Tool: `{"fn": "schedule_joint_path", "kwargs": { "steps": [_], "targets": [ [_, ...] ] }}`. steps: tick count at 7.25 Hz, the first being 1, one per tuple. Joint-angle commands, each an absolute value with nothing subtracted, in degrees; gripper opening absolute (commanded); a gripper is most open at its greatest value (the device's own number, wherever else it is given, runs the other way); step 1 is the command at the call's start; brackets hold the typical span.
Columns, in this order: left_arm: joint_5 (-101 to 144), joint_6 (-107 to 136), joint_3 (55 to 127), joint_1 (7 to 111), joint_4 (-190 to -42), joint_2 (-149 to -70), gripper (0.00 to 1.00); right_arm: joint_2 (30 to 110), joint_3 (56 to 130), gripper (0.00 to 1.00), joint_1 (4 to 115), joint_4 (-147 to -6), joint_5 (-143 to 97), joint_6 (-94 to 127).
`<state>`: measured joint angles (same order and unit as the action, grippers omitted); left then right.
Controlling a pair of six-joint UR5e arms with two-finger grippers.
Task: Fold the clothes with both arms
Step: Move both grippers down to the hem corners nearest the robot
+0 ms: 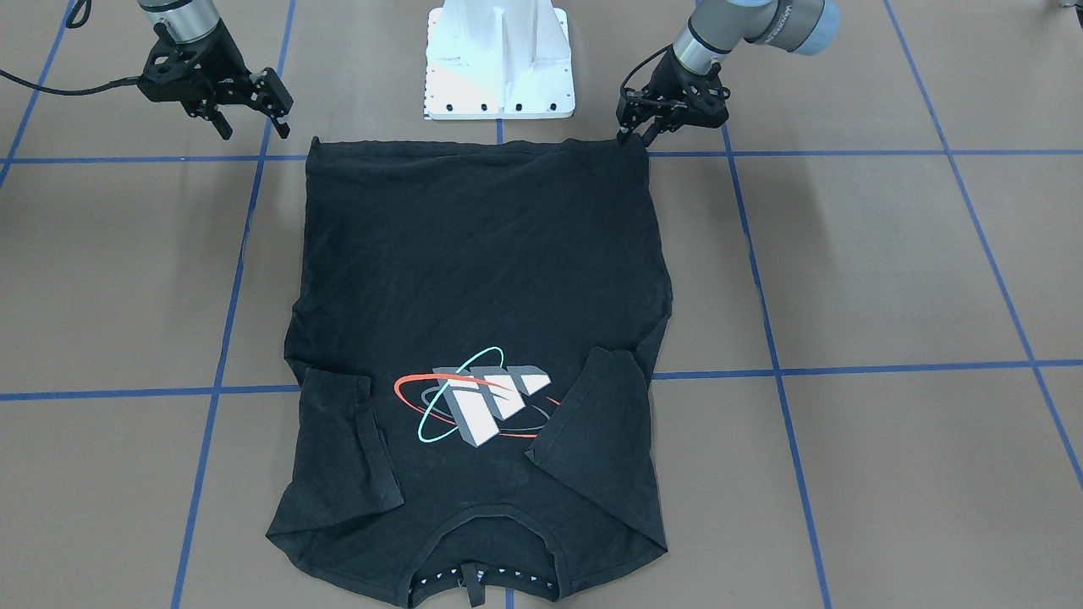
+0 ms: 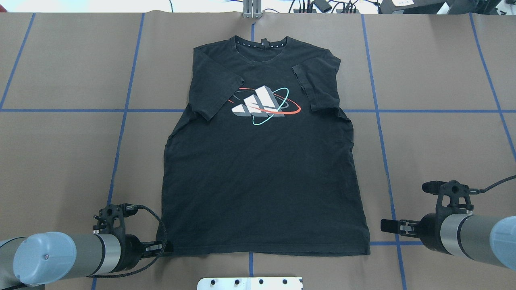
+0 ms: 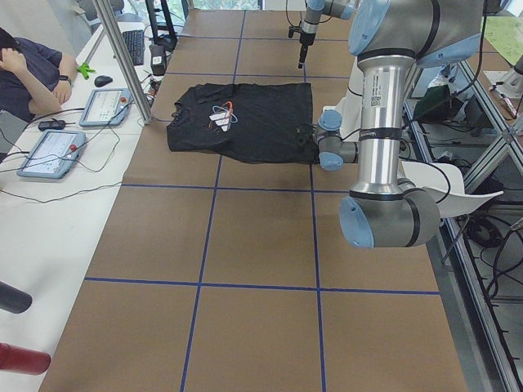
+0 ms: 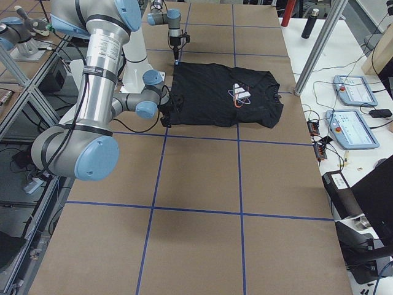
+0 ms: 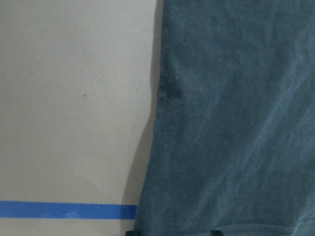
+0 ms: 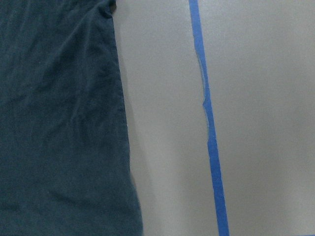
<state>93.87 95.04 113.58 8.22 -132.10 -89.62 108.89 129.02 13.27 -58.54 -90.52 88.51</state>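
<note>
The black T-shirt [image 1: 482, 271] lies flat on the brown table, print up, with both sleeves folded inward and the collar far from the robot. It also shows in the overhead view [image 2: 262, 169]. My left gripper [image 1: 636, 135] is low at the hem's left corner [image 2: 163, 246]. It is open, and the left wrist view shows the shirt's hem [image 5: 236, 123] between its spread fingertips. My right gripper [image 1: 254, 118] is open and empty. It hangs above the table just outside the hem's right corner [image 2: 387, 226], clear of the cloth [image 6: 59, 123].
The white pedestal base [image 1: 499, 59] stands just behind the hem. Blue tape lines [image 6: 209, 132] grid the table. A side bench with tablets [image 3: 49, 151], a seated operator [image 3: 24, 73] and a metal post [image 3: 122, 57] lie beyond the collar end.
</note>
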Motion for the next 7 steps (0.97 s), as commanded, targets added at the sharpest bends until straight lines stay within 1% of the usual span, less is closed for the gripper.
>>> {"fn": "schedule_joint_path", "kwargs": {
  "steps": [1,3,4,5,6,7],
  "targets": [
    [93.9,95.0,113.5,8.2,-132.1,-89.4,0.56,108.9,129.0,1.0,13.3,-58.5,-90.4,88.5],
    [93.9,95.0,113.5,8.3,-132.1,-89.2,0.56,108.8,129.0,1.0,13.3,-58.5,-90.5,88.5],
    [93.9,95.0,113.5,8.3,-132.1,-89.2,0.49,108.8,129.1,1.0,13.3,-58.5,-90.5,88.5],
    [93.9,95.0,113.5,8.3,-132.1,-89.2,0.29,108.8,129.1,1.0,13.3,-58.5,-90.4,88.5],
    [93.9,95.0,113.6,8.3,-132.1,-89.1,0.11,108.8,129.3,1.0,13.3,-58.5,-90.5,88.5],
    [93.9,94.9,113.6,8.3,-132.1,-89.1,0.02,108.9,129.3,1.0,13.3,-58.5,-90.5,88.5]
  ]
}}
